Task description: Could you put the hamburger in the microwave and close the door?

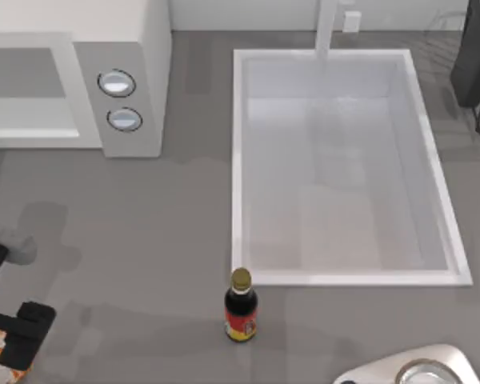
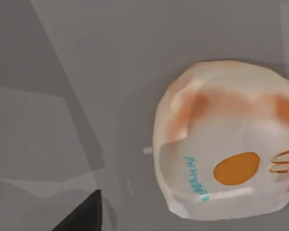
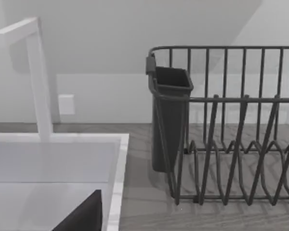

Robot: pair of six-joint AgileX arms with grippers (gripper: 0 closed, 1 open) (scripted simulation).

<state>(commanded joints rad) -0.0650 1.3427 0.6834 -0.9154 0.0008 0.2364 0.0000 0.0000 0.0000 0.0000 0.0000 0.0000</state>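
Left gripper (image 1: 8, 340) hovering low at the table's near left corner, directly over the hamburger (image 2: 226, 139) — bun lying on the grey table (image 1: 144, 240), an orange-patched edge peeking out beneath the dark gripper body. Finger spacing: cannot tell. Hamburger sitting just beyond one dark fingertip (image 2: 84, 216) in the left wrist view, not seen touching it.

Farther right of that gripper, dark red-labelled bottle (image 1: 241, 308) standing upright, just in front of the white sink (image 1: 248, 272).

Well beyond the gripper, at the far left, microwave (image 1: 144, 48) showing its grey cavity, two dials facing forward.

Right wrist view looking at a dark dish rack (image 3: 231, 130) — a dark fingertip (image 3: 84, 216) at the frame's edge; fingers' state: cannot tell.
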